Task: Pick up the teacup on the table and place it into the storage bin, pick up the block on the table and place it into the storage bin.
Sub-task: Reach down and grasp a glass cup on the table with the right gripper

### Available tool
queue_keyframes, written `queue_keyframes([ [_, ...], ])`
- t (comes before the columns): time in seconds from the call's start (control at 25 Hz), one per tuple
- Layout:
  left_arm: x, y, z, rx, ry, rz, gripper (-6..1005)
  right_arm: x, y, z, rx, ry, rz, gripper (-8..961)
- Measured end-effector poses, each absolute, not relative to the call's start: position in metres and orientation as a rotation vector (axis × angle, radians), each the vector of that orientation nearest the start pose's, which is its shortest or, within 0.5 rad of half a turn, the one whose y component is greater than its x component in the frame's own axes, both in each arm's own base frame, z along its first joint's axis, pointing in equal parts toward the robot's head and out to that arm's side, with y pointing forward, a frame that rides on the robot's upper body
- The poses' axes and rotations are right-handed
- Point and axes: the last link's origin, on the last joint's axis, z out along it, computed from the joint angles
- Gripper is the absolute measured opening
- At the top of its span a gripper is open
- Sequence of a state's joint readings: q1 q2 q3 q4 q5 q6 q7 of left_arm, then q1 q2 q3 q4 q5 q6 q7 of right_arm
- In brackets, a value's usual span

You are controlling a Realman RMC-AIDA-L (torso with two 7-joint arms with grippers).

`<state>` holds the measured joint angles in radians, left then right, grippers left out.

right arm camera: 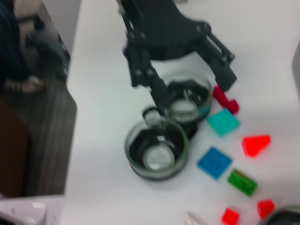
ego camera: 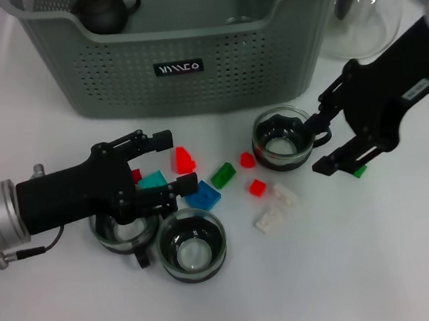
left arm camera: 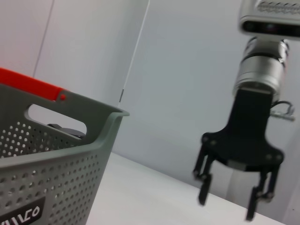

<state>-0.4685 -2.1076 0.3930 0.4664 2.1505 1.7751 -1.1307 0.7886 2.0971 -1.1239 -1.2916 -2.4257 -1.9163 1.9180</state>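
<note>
The left gripper (ego camera: 158,164) hangs with fingers apart over a small clear glass teacup (ego camera: 120,229) and a teal plastic block (ego camera: 152,180). The right gripper (ego camera: 322,140) is spread beside another glass teacup (ego camera: 282,139), in front of the grey-green perforated storage bin (ego camera: 188,63). The glass looks slippery and fragile; the rim is probably the best hold.

1. Three glass teacups: one at right (ego camera: 283,139), one near centre (ego camera: 192,245), one under the left arm (ego camera: 122,231)
2. One storage bin (ego camera: 188,63) far, holding one dark teapot (ego camera: 104,9)
3. One glass pitcher (ego camera: 361,20) far right
4. About ten small blocks scattered between the cups: red, blue, teal, green and clear
</note>
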Motion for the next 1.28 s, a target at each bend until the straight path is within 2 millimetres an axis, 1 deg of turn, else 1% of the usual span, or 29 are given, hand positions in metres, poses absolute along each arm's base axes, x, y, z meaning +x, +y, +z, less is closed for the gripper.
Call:
queue_keyframes([
  [0.16,-0.279,0.269,-0.021,-2.715,-0.621,-1.007,878,0.124,0.351,-0.001,-3.149,0.088,-0.480,626],
  [0.36,-0.279,0.270,-0.021,-2.704,-0.627,-1.012,878,0.129,0.360,-0.021,-3.075,-0.008,-0.662,610],
  [0.48,-0.279,0.270,-0.022,-2.695,-0.634,-1.020,878,0.130,0.362,-0.030,-3.041,-0.097,-0.742,586],
  [0.52,-0.279,0.269,-0.022,-2.693,-0.635,-1.023,878,0.129,0.363,-0.035,-3.021,-0.150,-0.784,578],
  [0.56,-0.279,0.269,-0.023,-2.692,-0.636,-1.025,878,0.129,0.363,-0.035,-3.021,-0.150,-0.784,578],
  [0.72,-0.277,0.269,-0.024,-2.690,-0.640,-1.034,878,0.130,0.364,-0.048,-2.988,-0.249,-0.849,577],
  [0.88,-0.277,0.268,-0.025,-2.690,-0.644,-1.038,878,0.135,0.364,-0.064,-2.969,-0.322,-0.906,577],
  [1.08,-0.278,0.267,-0.025,-2.687,-0.650,-1.039,878,0.142,0.362,-0.080,-2.953,-0.362,-0.948,578],
  [1.28,-0.278,0.267,-0.025,-2.684,-0.653,-1.039,877,0.143,0.361,-0.088,-2.942,-0.385,-0.953,578],
])
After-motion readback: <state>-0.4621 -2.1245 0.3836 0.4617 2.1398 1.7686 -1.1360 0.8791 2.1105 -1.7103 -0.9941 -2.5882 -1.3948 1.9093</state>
